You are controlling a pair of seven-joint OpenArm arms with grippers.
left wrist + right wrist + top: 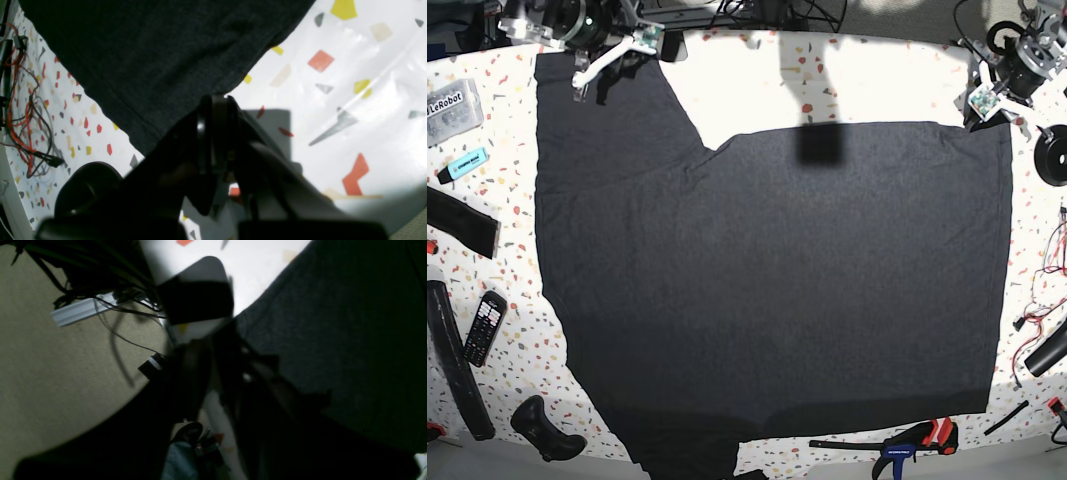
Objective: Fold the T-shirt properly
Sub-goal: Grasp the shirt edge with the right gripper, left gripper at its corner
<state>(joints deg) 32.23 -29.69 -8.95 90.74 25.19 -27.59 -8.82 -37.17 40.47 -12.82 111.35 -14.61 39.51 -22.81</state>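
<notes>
**Both claws at the shirt's far corners**

Left gripper [217,100] has its jaws pressed together right at the corner of the T-shirt [160,66]; from the wrist view the tips are at the hem, though whether cloth is actually caught between them I cannot tell. Right gripper [213,336] is dark and blurred in its own view, so how wide it stands cannot be told; it hovers at the shirt's edge, over the table rim.

Seen from above, the shirt lies spread flat, plain side up, across most of the terrazzo-patterned table [867,70], unfolded. The right gripper [592,70] sits at the far corner by the sleeve, the left gripper [989,100] at the opposite far corner. A remote [484,325] and a clamp [912,440] lie beside the cloth.

The step looks like seizing both far corners for a first fold. Next, both grips should be firm before lifting together and carrying the edge toward the near hem, evenly.
</notes>
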